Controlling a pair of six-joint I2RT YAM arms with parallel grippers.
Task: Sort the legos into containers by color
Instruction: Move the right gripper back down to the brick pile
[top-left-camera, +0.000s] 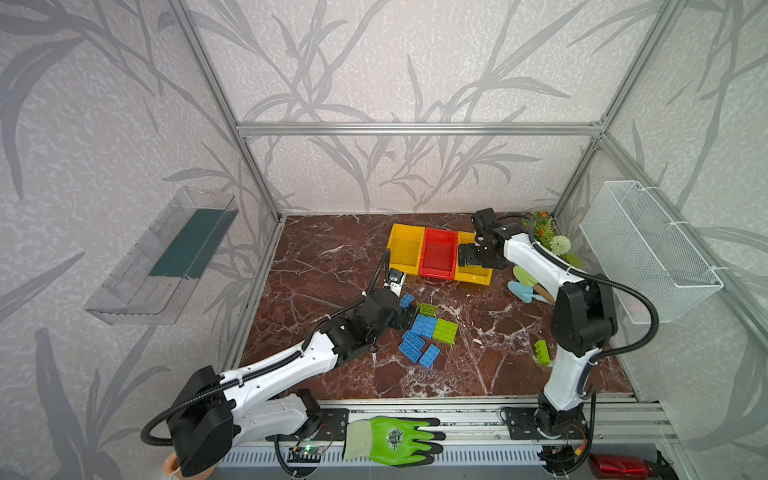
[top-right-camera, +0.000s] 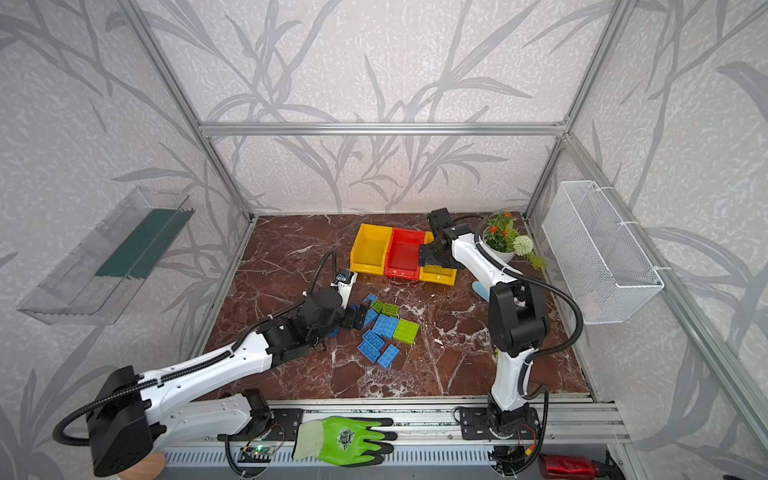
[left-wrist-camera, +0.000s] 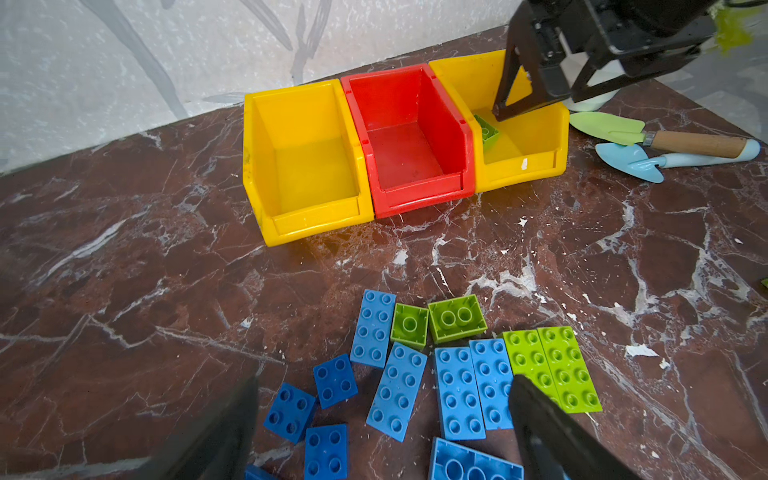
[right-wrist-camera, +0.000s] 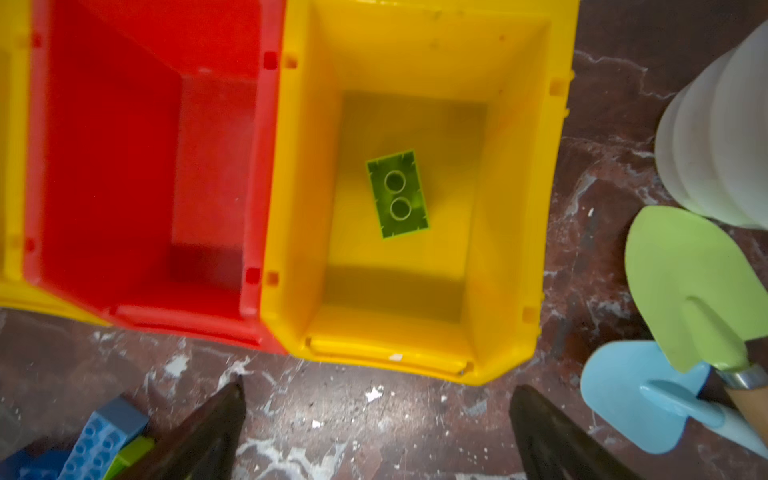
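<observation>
Three joined containers stand at the back: a yellow bin (top-left-camera: 405, 249), a red bin (top-left-camera: 438, 253) and a second yellow bin (top-left-camera: 473, 276). My right gripper (right-wrist-camera: 376, 390) hangs open over that second yellow bin (right-wrist-camera: 390, 355). A lime green lego (right-wrist-camera: 398, 194) lies upside down on the bin's floor. The red bin (right-wrist-camera: 124, 145) holds nothing. My left gripper (left-wrist-camera: 384, 382) is open low over a pile of legos (top-left-camera: 428, 328), with light blue bricks (left-wrist-camera: 397, 390) and dark blue squares (left-wrist-camera: 334, 380) between its fingers and lime green ones (left-wrist-camera: 552, 365) alongside. One green lego (top-left-camera: 542, 352) lies apart by the right arm.
Two garden trowels (top-left-camera: 525, 286) and a white plant pot (right-wrist-camera: 715, 137) sit right of the bins. A white wire basket (top-left-camera: 648, 249) hangs on the right wall, a clear tray (top-left-camera: 166, 257) on the left. A green glove (top-left-camera: 395, 440) lies on the front rail.
</observation>
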